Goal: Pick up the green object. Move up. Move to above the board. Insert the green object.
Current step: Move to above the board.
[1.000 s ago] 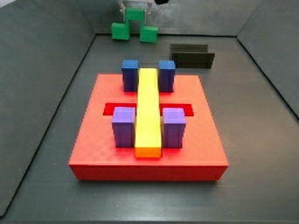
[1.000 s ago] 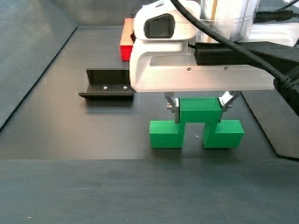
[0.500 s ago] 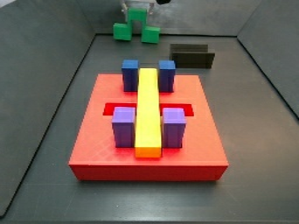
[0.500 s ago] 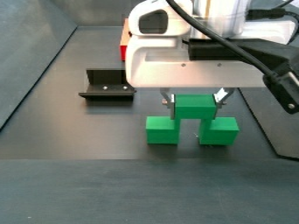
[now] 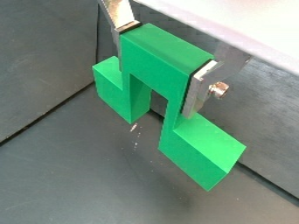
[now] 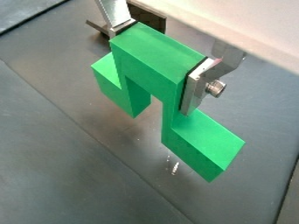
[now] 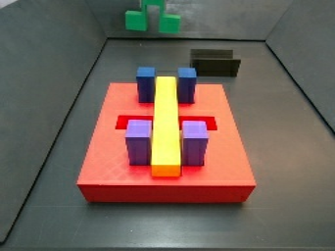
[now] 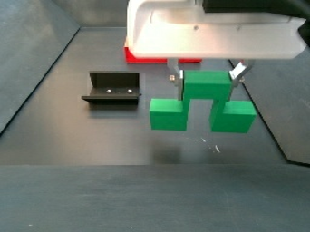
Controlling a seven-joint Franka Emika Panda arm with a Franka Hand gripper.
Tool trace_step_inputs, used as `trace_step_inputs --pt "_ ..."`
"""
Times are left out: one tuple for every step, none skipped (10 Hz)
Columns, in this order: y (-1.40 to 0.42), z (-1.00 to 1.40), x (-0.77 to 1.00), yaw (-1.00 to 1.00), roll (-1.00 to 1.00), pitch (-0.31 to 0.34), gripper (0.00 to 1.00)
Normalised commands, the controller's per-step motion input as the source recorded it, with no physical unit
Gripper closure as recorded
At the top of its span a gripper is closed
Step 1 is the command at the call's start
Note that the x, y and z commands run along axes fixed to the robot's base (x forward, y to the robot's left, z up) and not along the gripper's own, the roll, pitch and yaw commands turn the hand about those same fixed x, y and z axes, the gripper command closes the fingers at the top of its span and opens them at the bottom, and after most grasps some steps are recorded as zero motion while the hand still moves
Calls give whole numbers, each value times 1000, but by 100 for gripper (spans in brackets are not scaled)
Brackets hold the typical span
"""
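My gripper (image 8: 208,74) is shut on the raised centre cube of the green object (image 8: 204,101), which hangs clear of the dark floor with its two lower side cubes below. Both wrist views show the silver fingers (image 5: 197,88) (image 6: 201,79) clamped on either side of the green object (image 5: 163,92) (image 6: 158,92). In a side view the green object (image 7: 152,18) sits at the far end, beyond the board. The red board (image 7: 105,157) carries a long yellow bar (image 7: 167,125), two blue blocks (image 7: 147,83) and two purple blocks (image 7: 139,142).
The dark L-shaped fixture (image 8: 111,89) stands on the floor beside the green object; it also shows in a side view (image 7: 216,64). Grey walls (image 7: 66,88) slope up round the dark floor. The near edge of the red board (image 8: 145,56) shows behind the gripper.
My gripper has risen with the green object in it; the piece has left the floor and now hangs above it. The board and fixture have not moved.
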Motion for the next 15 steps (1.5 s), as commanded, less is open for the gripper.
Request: trace_step_inputs --pt "0 1400 0 0 0 0 100" --pt "-5 1400 -15 -7 -10 14 100" --pt "-13 1400 -58 4 16 27 100" --pt "-8 1400 -20 8 20 16 100" --pt "5 1400 35 4 -9 66 100" --pt "-2 679 12 -4 -1 92 100" --pt "-3 174 23 6 12 59 100" --pt "-1400 129 110 276 -138 138 100" --pt "-1400 130 106 256 -118 133 100" --pt "-1400 132 98 155 -36 59 100" --pt "-1400 133 95 80 -41 7 100" --pt "-1400 133 96 54 -27 0 100" --pt "-1400 138 96 25 6 18 100" --pt "-1400 139 95 14 -13 21 100" --pt "-1400 149 98 9 -2 33 100"
